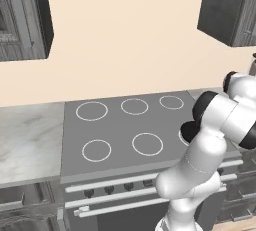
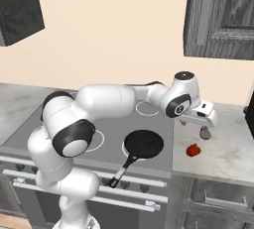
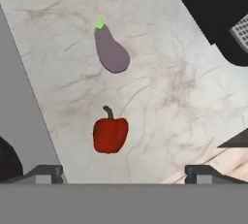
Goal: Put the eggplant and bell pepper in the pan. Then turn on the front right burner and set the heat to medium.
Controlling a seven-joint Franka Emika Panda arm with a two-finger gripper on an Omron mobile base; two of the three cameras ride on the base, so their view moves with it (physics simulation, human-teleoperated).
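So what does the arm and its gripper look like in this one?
The arm is glossy white, built of rounded, tube-like segments with dark, nearly black joint bands and round end caps. The gripper has a boxy white body; its two small finger tips are dark grey. No cables are visible.

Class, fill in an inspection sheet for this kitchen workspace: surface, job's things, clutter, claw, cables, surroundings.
Surface: marble counter beside grey cooktop.
Job's things: eggplant and pepper lie apart on the counter; pan sits on the cooktop, empty, handle toward the front.
Clutter: dark object at the counter's edge, kind unclear.
Claw: claw above the eggplant, open, holding nothing.
Cables: nothing seen.
Surroundings: dark cabinets, beige wall, oven knobs.
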